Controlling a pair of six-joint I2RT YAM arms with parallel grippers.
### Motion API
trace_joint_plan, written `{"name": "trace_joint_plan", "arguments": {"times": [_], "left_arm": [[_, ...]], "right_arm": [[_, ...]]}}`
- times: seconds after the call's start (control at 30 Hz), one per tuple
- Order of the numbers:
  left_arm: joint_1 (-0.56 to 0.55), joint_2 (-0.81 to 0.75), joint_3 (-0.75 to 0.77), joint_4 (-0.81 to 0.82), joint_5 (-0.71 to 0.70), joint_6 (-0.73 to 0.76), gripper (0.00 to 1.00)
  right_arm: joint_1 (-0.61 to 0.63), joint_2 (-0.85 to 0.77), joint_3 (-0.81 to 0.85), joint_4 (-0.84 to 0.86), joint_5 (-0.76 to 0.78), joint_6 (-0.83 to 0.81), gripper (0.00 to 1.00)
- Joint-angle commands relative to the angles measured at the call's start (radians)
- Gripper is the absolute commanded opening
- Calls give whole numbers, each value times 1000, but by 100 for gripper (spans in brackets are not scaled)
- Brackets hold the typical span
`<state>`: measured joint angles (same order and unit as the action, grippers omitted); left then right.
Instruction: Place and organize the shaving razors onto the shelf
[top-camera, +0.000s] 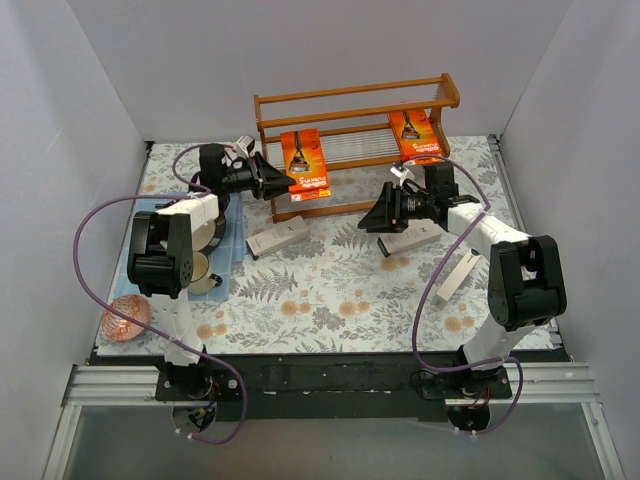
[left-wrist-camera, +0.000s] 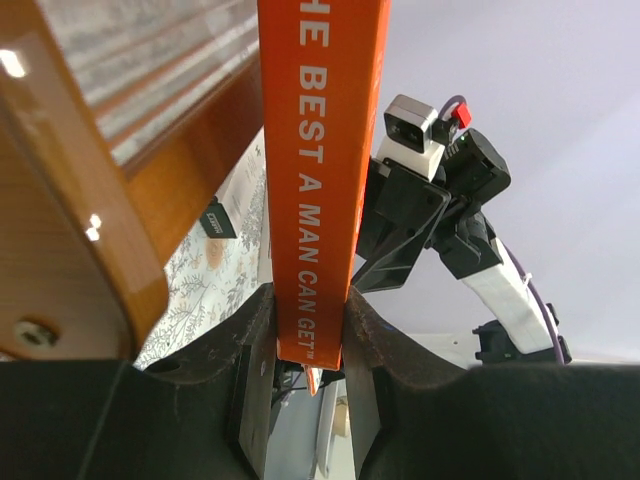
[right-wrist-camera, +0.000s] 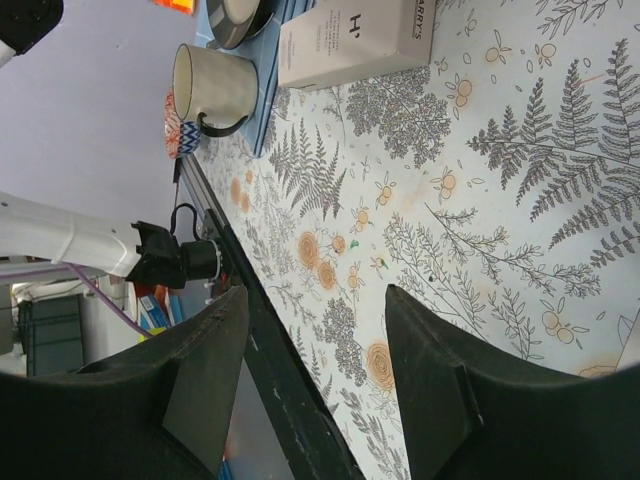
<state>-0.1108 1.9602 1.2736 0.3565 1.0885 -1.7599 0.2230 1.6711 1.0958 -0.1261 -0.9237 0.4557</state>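
My left gripper (top-camera: 283, 181) is shut on one edge of a bright-orange razor pack (top-camera: 305, 165) and holds it upright at the front left of the wooden shelf (top-camera: 352, 105). In the left wrist view the pack (left-wrist-camera: 320, 170) is pinched between the pads (left-wrist-camera: 310, 350), beside the shelf's side frame (left-wrist-camera: 90, 210). A second orange pack (top-camera: 417, 135) leans on the shelf's right side. Three white boxes lie on the mat: one left (top-camera: 277, 238), one centre-right (top-camera: 410, 238), one further right (top-camera: 455, 277). My right gripper (top-camera: 374, 217) is open and empty above the mat (right-wrist-camera: 315, 340); a white box (right-wrist-camera: 355, 40) lies ahead of it.
A cream mug (top-camera: 203, 270) stands on a blue tray (top-camera: 232, 262) at the left with a dark bowl (top-camera: 222, 212) behind it. The mug also shows in the right wrist view (right-wrist-camera: 210, 85). A pink bowl (top-camera: 127, 317) sits at the near left edge. White walls enclose the table.
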Motion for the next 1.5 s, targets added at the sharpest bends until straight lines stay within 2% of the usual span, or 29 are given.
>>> {"name": "trace_joint_plan", "arguments": {"times": [0.0, 0.13, 0.2, 0.4, 0.5, 0.6, 0.63, 0.77, 0.97, 1.07, 1.47], "left_arm": [[19, 5, 70, -63, 7, 36, 8], [23, 26, 121, -100, -18, 39, 13], [23, 32, 128, -111, -22, 39, 19], [23, 35, 129, -133, -38, 33, 22], [23, 26, 122, -142, -38, 34, 27], [23, 13, 113, -143, -41, 34, 31], [23, 11, 110, -143, -41, 36, 31], [28, 6, 106, -151, -41, 36, 33], [34, -4, 101, -151, -44, 33, 38], [39, -6, 104, -146, -44, 28, 39], [48, -41, 64, -157, -41, 40, 41]], "right_arm": [[-1, -34, 4, 14, 9, -22, 64], [-1, -28, 12, 16, 9, -23, 64], [-1, -25, 22, 22, 6, -23, 64], [44, -16, 96, 26, 5, -89, 63], [108, -7, 168, 10, 55, -158, 53], [180, 16, 242, -20, 143, -225, 24], [197, 25, 263, -26, 176, -248, 19], [280, 126, 387, -112, 272, -353, 10], [311, 277, 584, -167, 336, -377, 8], [322, 315, 630, -173, 381, -376, 6], [357, 375, 688, -57, 382, -304, 6]]}}
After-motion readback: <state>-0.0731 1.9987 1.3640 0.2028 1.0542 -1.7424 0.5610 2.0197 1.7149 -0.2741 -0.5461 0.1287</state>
